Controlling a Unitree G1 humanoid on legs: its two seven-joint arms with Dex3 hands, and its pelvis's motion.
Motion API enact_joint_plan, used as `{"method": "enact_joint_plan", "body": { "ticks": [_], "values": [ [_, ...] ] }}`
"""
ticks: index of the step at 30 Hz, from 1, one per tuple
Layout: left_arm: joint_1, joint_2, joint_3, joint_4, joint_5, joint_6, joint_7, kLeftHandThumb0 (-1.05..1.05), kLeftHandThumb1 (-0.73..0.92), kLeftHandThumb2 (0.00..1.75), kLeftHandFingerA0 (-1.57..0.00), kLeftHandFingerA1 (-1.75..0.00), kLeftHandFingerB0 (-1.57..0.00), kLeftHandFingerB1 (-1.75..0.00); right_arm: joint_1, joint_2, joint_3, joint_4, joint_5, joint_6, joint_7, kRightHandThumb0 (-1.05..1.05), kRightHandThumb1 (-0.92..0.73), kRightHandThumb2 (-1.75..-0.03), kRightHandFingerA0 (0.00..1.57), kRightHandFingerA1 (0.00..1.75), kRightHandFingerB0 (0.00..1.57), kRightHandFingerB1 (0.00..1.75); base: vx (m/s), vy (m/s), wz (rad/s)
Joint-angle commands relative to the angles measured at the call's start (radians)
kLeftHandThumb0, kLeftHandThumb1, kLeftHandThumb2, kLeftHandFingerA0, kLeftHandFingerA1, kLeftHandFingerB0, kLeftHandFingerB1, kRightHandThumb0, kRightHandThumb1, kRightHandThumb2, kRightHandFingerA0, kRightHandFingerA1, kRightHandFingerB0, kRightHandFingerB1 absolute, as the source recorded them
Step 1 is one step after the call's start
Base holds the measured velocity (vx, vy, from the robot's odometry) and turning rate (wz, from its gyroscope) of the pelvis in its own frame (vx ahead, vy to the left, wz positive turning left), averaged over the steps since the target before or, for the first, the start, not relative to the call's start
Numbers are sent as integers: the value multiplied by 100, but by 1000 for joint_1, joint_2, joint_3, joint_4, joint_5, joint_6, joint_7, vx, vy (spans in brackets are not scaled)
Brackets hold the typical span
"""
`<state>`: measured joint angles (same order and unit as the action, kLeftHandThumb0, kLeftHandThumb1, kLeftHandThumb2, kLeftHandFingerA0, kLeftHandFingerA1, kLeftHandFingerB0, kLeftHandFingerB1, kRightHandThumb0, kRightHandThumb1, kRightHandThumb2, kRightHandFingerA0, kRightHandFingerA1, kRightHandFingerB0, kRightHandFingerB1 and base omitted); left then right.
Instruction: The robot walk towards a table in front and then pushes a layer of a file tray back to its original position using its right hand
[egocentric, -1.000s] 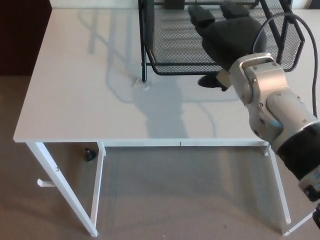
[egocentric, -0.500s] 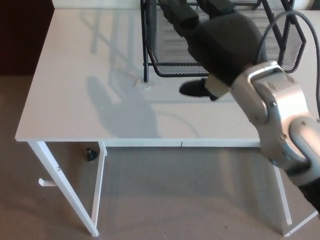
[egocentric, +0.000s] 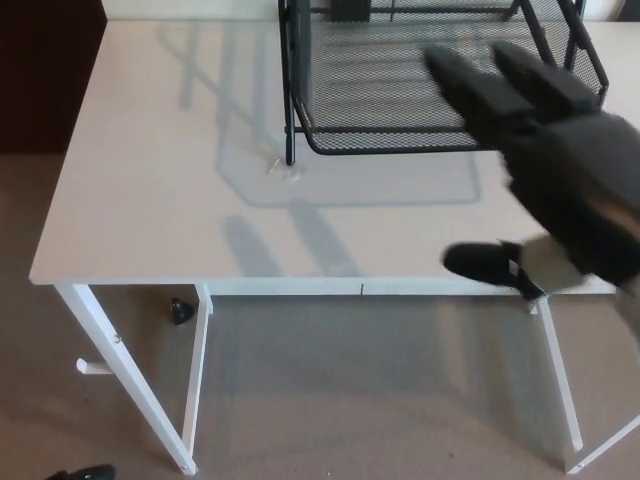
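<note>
The white tabletop (egocentric: 150, 180) fills most of the view. The black wire file tray (egocentric: 400, 100) sits at its far edge — one mesh layer sticks out toward the robot. The right hand (egocentric: 560, 190) is close to the camera, over the tray's front corner, its fingers (egocentric: 470, 85) spread wide apart — holding nothing.

- The place looks like an office or a plain test room.
- A white table (egocentric: 170, 190) with thin white metal legs stands on grey-brown carpet floor (egocentric: 350, 400), the short kind used in offices.
- A black wire mesh file tray (egocentric: 400, 90) for papers stands on the table.
- A dark piece of furniture (egocentric: 45, 70) is at the far left; what it is cannot be told.
</note>
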<state>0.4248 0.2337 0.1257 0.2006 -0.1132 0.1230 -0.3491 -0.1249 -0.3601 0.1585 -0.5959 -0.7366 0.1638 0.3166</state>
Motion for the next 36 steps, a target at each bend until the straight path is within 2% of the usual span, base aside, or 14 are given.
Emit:
{"method": "enact_joint_plan", "body": {
  "ticks": [1, 2, 4, 6, 7, 9, 12, 14, 18, 20, 26, 31, 32, 36],
  "values": [
    [77, 34, -22, 21, 47, -64, -7, -35, 57, 64, -31, -42, -31, -39, 828, 141, -718, -451, 781, -514, 51, -67, -44, -82, 0, 16, 0, 13, 0, 0, 0],
    [79, 31, -23, 23, 47, -66, -5, -29, 58, 57, -33, -38, -33, -36, 898, 167, -727, -451, 810, -543, 58, -70, -46, -82, 0, 12, 0, 10, 0, 0, 0],
    [85, 32, -32, 27, 55, -76, -5, -29, 59, 57, -32, -38, -33, -35, 1124, 226, -676, -327, 820, -741, 19, -72, -49, -84, 0, 9, 0, 10, 0, 0, 0],
    [92, 31, -31, 26, 54, -79, -3, -29, 59, 57, -32, -38, -33, -36, 1208, 247, -624, -264, 792, -799, -16, -73, -50, -85, 0, 10, 0, 11, 0, 0, 0],
    [97, 30, -31, 24, 54, -79, -2, -28, 60, 58, -32, -38, -32, -36, 1253, 259, -577, -212, 750, -822, -54, -63, -46, -85, 0, 20, 0, 20, 0, 0, 0],
    [107, 30, -27, 24, 52, -83, -1, -28, 60, 58, -32, -38, -32, -36, 1303, 275, -473, -104, 675, -839, -121, -58, -45, -84, 0, 23, 0, 24, 0, 0, 0],
    [115, 38, -25, 34, 51, -99, -7, -33, 59, 64, -30, -41, -30, -39, 1313, 280, -367, -1, 599, -785, -162, -60, -45, -84, 0, 25, 1, 24, 1, -1, 2],
    [121, 44, -28, 34, 52, -97, -12, -32, 59, 64, -30, -41, -29, -38, 1247, 278, -288, 190, 506, -669, -180, -66, -52, -91, 1, 31, 2, 24, 0, 0, 0],
    [136, 38, -40, 50, 69, -142, 6, -30, 59, 57, -34, -39, -33, -36, 1120, 289, -286, 503, 444, -631, -221, -72, -53, -91, 2, 46, 2, 30, 0, 0, 0],
    [130, 49, -42, 47, 84, -152, 16, -33, 59, 57, -35, -39, -33, -37, 1050, 294, -288, 587, 507, -478, -98, -78, -53, -91, 1, 39, 6, 24, 0, 0, 0],
    [55, 48, -38, -5, 66, -84, 19, -31, 60, 58, -34, -39, -33, -36, 884, 248, -289, 651, 511, -344, -11, -75, -50, -89, 0, 51, 7, 27, 0, 0, 0],
    [23, 49, -22, 25, 39, -73, 6, -29, 60, 58, -33, -38, -32, -36, 848, 223, -268, 678, 493, -349, -19, -74, -50, -89, 3, 49, 4, 29, 0, 0, 0],
    [-12, 56, -19, 50, 39, -85, 4, -31, 60, 57, -34, -39, -34, -36, 819, 204, -261, 655, 479, -306, -6, -71, -52, -90, 2, 41, 6, 22, 0, 0, 0],
    [-75, 59, -25, 89, 48, -98, 14, -32, 61, 58, -35, -39, -34, -36, 715, 173, -272, 718, 515, -296, -4, -68, -51, -89, 2, 39, 4, 23, 0, 0, 0]
  ]
}}
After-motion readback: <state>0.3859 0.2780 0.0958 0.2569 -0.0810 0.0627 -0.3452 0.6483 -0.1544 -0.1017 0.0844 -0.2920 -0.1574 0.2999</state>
